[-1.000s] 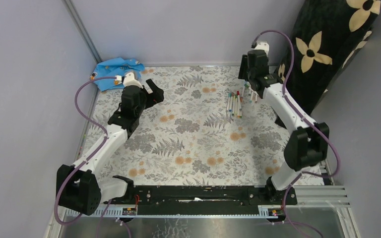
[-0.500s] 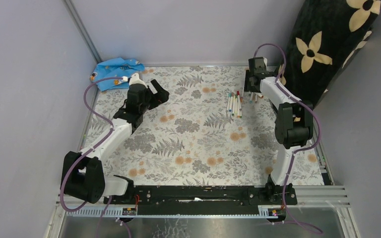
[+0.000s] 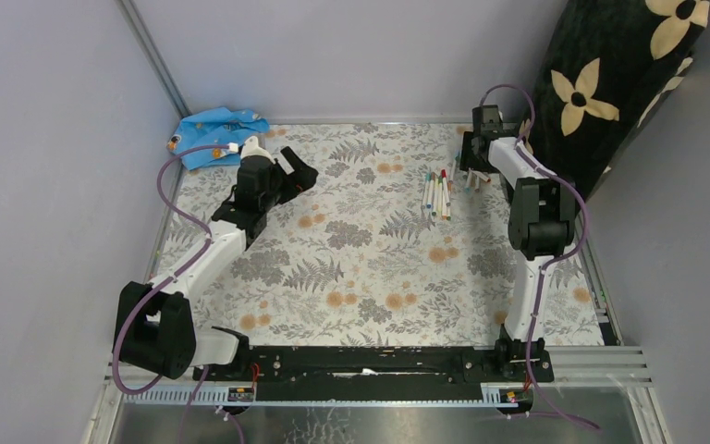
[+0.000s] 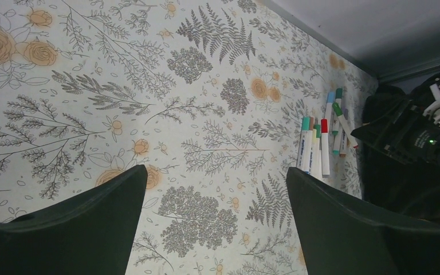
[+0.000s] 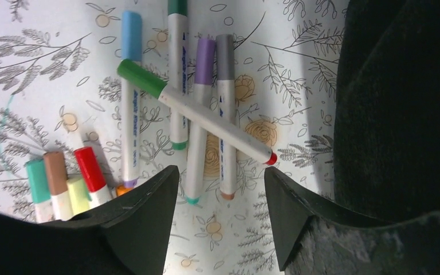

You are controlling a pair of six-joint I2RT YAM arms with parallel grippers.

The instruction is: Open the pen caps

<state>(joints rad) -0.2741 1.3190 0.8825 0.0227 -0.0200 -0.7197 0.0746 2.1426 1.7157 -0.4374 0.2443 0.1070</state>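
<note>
Folding down since 1 second ago, the right arm now has its elbow doubled back beside the pens (image 3: pixel 438 192), and the right gripper (image 3: pixel 474 172) has dropped from above them to low over the far-right group. The left arm has reached slightly further toward the middle. The right gripper's jaws stand wide and grip nothing; in the wrist view its fingers (image 5: pixel 149 217) frame 5 pens, a green-capped pen (image 5: pixel 206 123) lying slantwise across the others. The pen caps (image 5: pixel 140 77) sit on their barrels. The left gripper (image 3: pixel 298 172) hovers with its jaws spread fully, holding nothing.

The pens lie near the table's far-right corner, close to the black flowered fabric (image 3: pixel 610 83). The widest stretch of the fern-patterned sheet (image 3: pixel 361 268) runs between the 2 arms toward the near rail (image 3: pixel 370 361). A blue cloth (image 3: pixel 217 125) lies crumpled in the far-left corner. Grey walls (image 3: pixel 351 55) enclose the table.
</note>
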